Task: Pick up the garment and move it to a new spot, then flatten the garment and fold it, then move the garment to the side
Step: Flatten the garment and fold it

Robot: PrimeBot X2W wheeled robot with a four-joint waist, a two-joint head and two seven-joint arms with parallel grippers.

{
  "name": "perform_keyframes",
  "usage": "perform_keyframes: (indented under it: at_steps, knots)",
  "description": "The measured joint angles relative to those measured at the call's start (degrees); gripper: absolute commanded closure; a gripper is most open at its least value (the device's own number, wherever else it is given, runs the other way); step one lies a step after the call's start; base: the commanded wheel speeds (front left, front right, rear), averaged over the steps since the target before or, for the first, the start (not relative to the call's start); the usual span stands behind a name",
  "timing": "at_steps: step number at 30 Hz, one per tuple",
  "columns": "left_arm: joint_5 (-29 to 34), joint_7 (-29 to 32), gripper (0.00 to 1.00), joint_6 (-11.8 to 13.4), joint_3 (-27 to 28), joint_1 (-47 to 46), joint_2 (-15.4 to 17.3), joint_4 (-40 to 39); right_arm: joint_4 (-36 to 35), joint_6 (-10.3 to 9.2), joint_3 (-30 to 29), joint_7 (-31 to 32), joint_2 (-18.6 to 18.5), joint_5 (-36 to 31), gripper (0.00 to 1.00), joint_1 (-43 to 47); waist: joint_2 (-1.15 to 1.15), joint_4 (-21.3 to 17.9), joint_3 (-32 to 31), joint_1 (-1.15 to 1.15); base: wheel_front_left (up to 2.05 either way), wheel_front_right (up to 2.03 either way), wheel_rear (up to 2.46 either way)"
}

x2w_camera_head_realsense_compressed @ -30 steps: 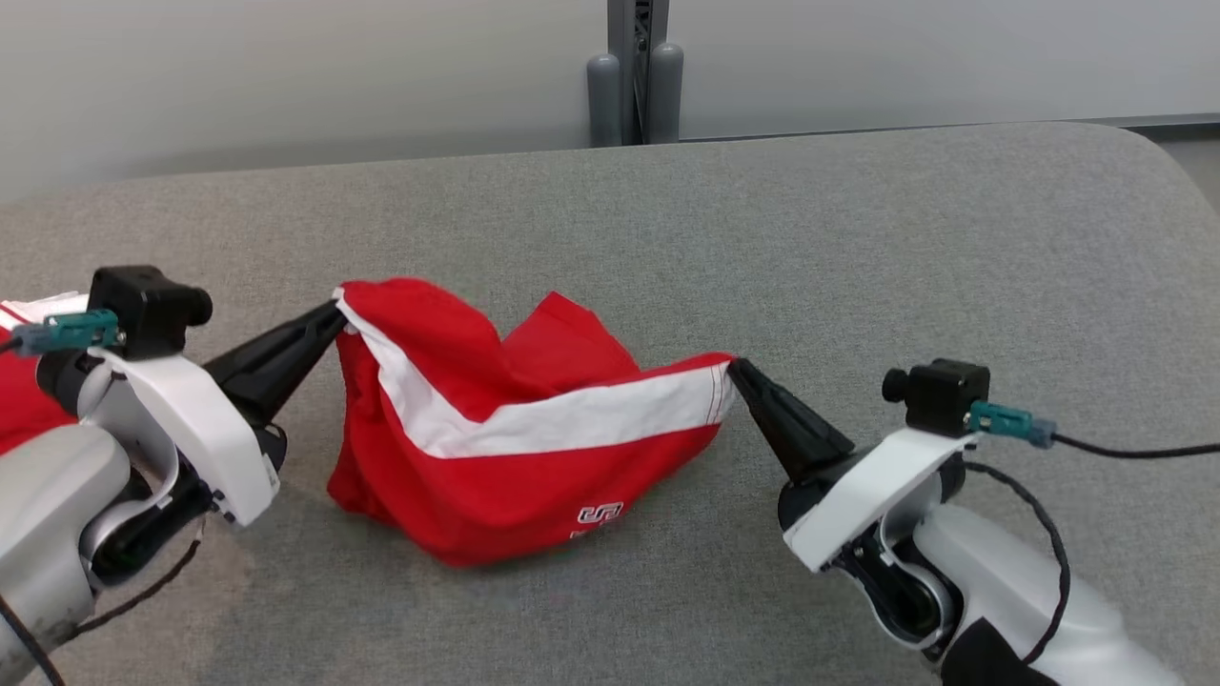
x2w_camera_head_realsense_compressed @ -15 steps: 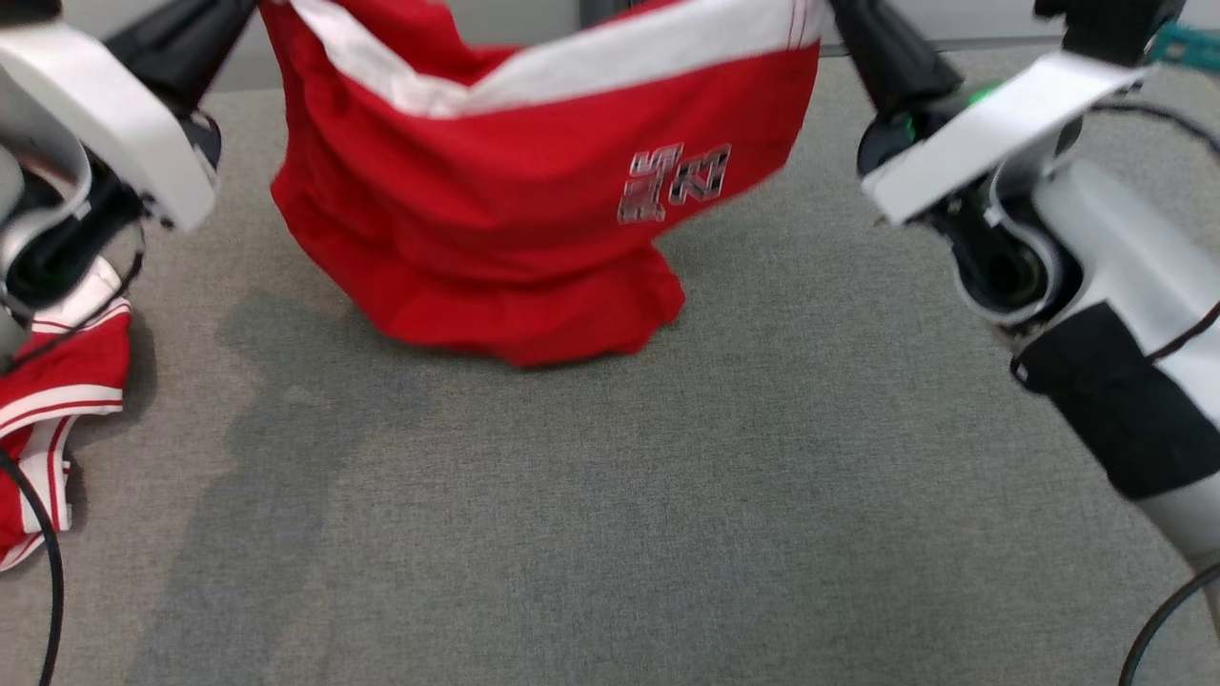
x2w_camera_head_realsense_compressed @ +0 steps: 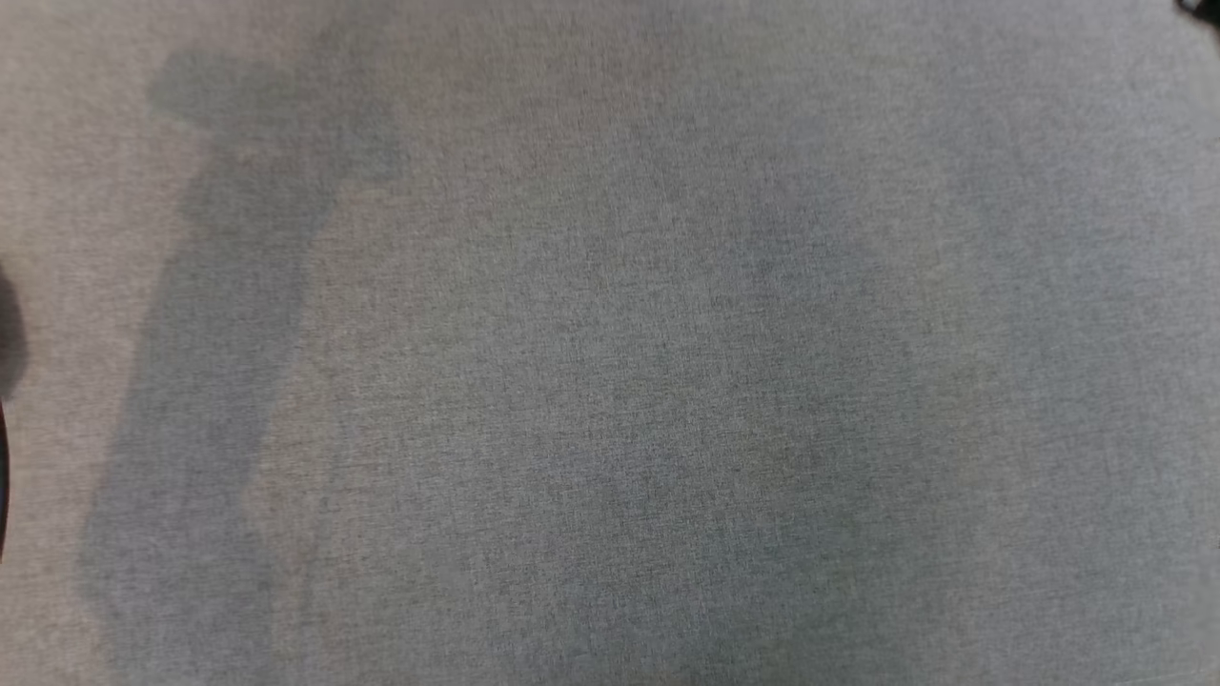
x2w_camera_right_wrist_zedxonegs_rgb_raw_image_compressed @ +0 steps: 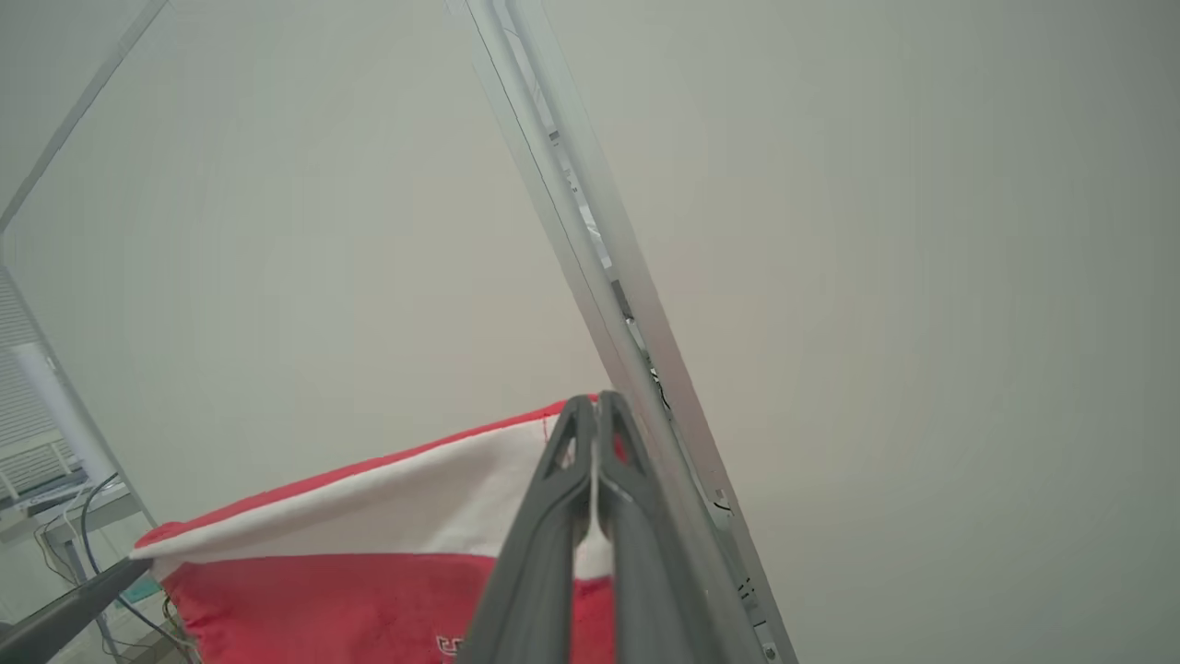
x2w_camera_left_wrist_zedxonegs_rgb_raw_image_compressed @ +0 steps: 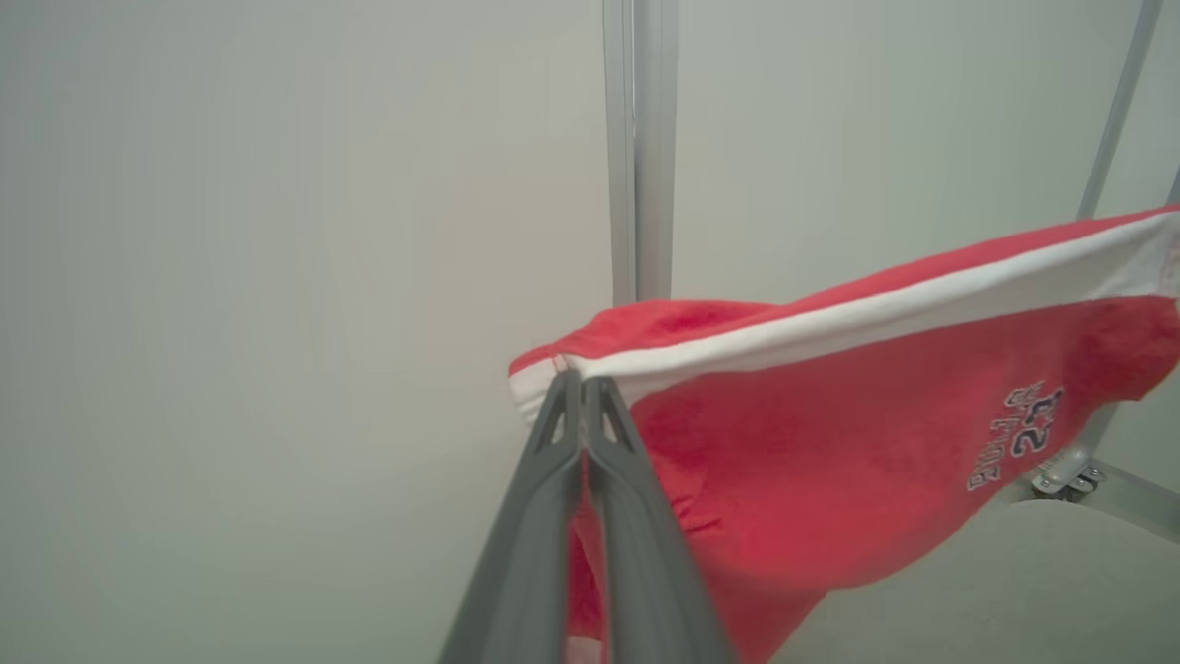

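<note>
Red fabric garment w/ white band and grey print, held up in air before pale wall, stretched between 2 claws. Left claw clenched on 1 end of white band; right claw clenched on other end. Grey fabric tabletop below, soft shadows across it.

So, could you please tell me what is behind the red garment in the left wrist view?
A pale wall and an upright metal post stand behind the red garment; the post's lower part is covered by it.
</note>
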Motion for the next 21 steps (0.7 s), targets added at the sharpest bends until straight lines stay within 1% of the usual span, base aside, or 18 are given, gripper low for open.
perform_keyframes:
  at_steps: [1,2,3,6,8,9,11,15,18,21]
  knots:
    - [0.2,0.0,1.00,0.0,0.1,-0.9,-0.5,0.5,1.0,0.00,0.4,-0.3,-0.3,-1.6,1.00,-1.6,0.00,-0.1,0.7,0.00,0.00,0.00,0.00]
    - [0.9,-1.8,1.00,0.4,0.5,-1.8,-1.1,0.9,1.7,0.00,0.5,-0.7,-0.5,-3.4,1.00,-3.2,0.00,-0.1,1.4,0.00,0.00,0.00,0.00]
    - [0.9,-1.8,1.00,0.4,0.5,-1.8,-1.1,0.9,1.7,0.00,0.5,-0.7,-0.5,-3.4,1.00,-3.2,0.00,-0.1,1.4,0.00,0.00,0.00,0.00]
    - [1.9,-4.6,1.00,0.5,0.8,-3.6,-3.1,2.4,2.4,0.00,-1.3,-0.9,-0.9,-6.4,1.00,-6.1,0.00,0.0,3.7,0.00,0.00,0.00,0.00]
    - [2.6,-6.8,1.00,0.4,0.7,-3.4,-4.3,3.7,1.8,0.00,-3.6,-1.0,-1.0,-7.9,1.00,-6.3,0.00,0.2,5.3,0.00,0.00,0.00,0.00]
    - [2.8,-7.4,1.00,0.3,0.4,-3.2,-4.7,4.5,1.4,0.00,-3.8,-1.0,-0.9,-9.5,1.00,-6.1,0.00,0.3,6.1,0.00,0.00,0.00,0.00]
    - [2.5,-8.1,1.00,0.1,0.5,-2.2,-5.2,6.4,0.5,0.00,-4.6,-1.1,-0.3,-11.0,1.00,-4.4,0.00,0.5,7.5,0.00,0.00,0.00,0.00]
    - [1.5,-9.3,1.00,-1.3,0.4,2.2,-5.6,8.5,-2.4,0.00,-4.7,-1.1,0.3,-12.9,1.00,0.5,0.00,0.9,9.1,0.00,0.00,0.00,0.00]
    - [1.0,-10.1,1.00,-2.1,-0.1,5.7,-5.6,8.4,-5.4,0.00,-3.7,-1.1,-0.1,-13.5,1.00,4.9,0.00,1.0,8.6,0.00,0.00,0.00,0.00]
    - [0.4,-11.2,1.00,-2.5,0.3,10.0,-4.7,6.9,-9.3,0.00,-2.6,-1.2,-0.7,-12.7,1.00,10.5,0.00,0.9,7.5,0.00,0.00,0.00,0.00]
